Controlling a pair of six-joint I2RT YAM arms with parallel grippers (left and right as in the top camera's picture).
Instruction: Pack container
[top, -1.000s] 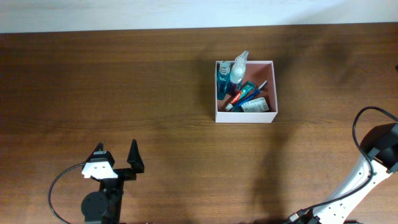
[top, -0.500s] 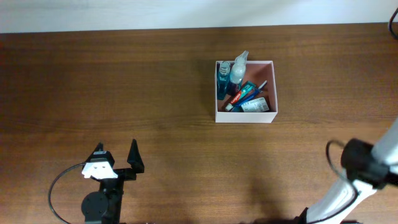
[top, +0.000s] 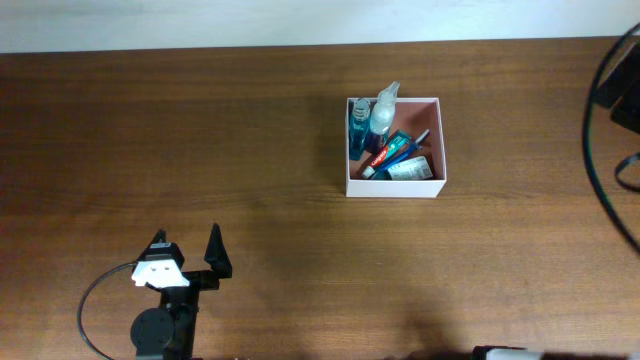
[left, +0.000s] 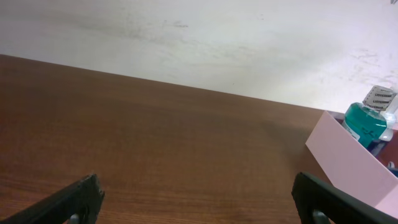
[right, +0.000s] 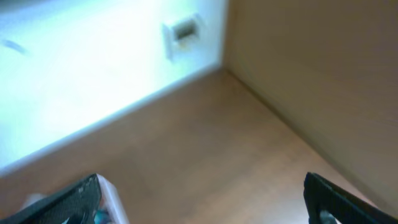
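Observation:
The container (top: 395, 187), a square white-walled box with a pinkish inside, stands on the table right of centre. In it are a teal bottle (top: 358, 128), a clear spray bottle (top: 382, 112), a toothpaste tube (top: 390, 155) and a small carton (top: 408, 169). My left gripper (top: 186, 238) stands open over bare wood at the front left, far from the box. The left wrist view shows the gripper (left: 200, 205) empty, with the container (left: 354, 162) and teal bottle (left: 367, 118) at right. My right gripper (right: 205, 202) is open and empty in a blurred view, the container's corner (right: 115, 199) at lower left.
The right arm (top: 625, 90) shows as a dark blur with a cable at the overhead view's right edge. A cable loop (top: 90, 300) lies beside the left arm's base. A white wall with a socket (right: 183, 29) runs behind the table.
The right arm has swung from the table's front right corner up to the far right edge. The left arm and the container have not moved.

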